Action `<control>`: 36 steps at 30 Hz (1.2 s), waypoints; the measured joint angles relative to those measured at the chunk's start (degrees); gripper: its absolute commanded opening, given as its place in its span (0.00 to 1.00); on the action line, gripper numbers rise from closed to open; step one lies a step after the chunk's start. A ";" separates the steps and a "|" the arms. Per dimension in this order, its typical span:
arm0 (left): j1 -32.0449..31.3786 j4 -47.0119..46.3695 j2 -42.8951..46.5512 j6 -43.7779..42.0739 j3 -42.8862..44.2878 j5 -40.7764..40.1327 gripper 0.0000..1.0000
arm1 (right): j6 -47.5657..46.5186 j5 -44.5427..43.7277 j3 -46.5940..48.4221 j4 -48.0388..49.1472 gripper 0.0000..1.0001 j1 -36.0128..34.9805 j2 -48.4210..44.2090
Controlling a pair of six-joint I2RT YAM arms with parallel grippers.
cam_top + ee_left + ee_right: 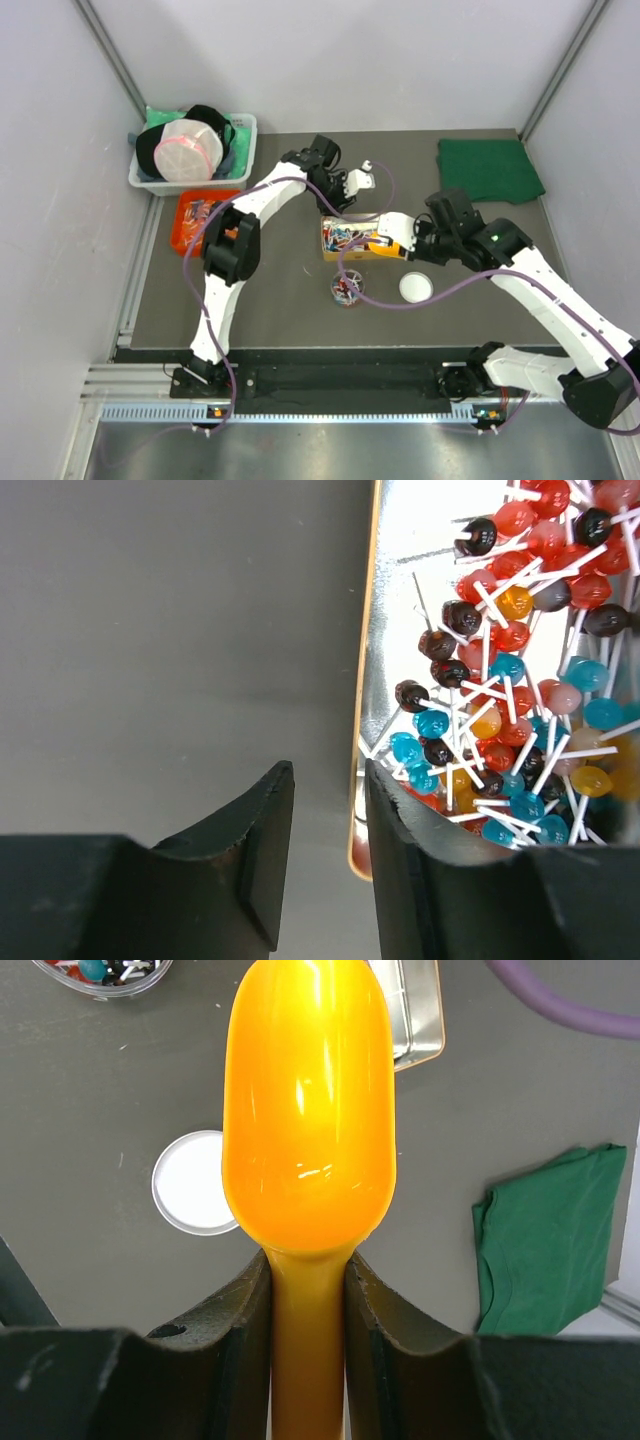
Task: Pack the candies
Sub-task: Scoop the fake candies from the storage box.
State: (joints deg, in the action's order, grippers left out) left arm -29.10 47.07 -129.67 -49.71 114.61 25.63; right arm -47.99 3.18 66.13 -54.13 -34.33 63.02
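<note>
Right gripper (306,1265) clamped on orange scoop (308,1110).
Left gripper (328,772) slightly apart astride tin (385,630) rim, candies (510,730) at 3 o'clock.

The dark grey surface (280,300) is walled in by pale panels. At its far right corner a green cloth (488,168) lies loosely folded and flat. At the far left corner stands a white bin (250,140), stuffed full: a black fabric item (208,115) sits at the top, and a round whitish pouch with a pink rim (190,150) rests in front of it. Just nearer than the bin, touching or almost touching it, sits an orange tray (178,215). A round white lid (416,287) lies flat near the middle, well apart from the cloth.
</note>
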 measured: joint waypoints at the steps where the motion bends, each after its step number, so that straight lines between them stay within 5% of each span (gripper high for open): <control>1: -0.11 -0.02 -0.20 -0.07 0.00 -0.13 0.38 | 0.00 0.00 0.00 0.02 0.00 0.00 0.13; 13: -1.14 0.00 -4.55 -1.40 0.00 -3.21 0.31 | -0.98 0.39 2.95 -0.52 0.00 0.00 3.98; 20: -1.46 -0.09 -5.40 -2.23 0.48 -4.57 0.17 | -2.58 0.57 4.52 -1.46 0.00 0.00 7.32; 24: -2.12 -0.02 -5.86 -2.80 1.25 -5.20 0.00 | -4.44 0.07 6.88 -2.69 0.00 0.00 11.08; 36: -2.34 0.46 -5.86 -2.71 1.55 -5.70 0.00 | -13.35 -7.67 16.85 -5.18 0.00 0.02 25.00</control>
State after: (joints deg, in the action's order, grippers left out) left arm -31.44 47.53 -135.52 -52.42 116.16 19.92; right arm -61.34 -4.49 82.98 -59.31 -34.30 88.03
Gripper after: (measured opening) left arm 0.024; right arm 0.281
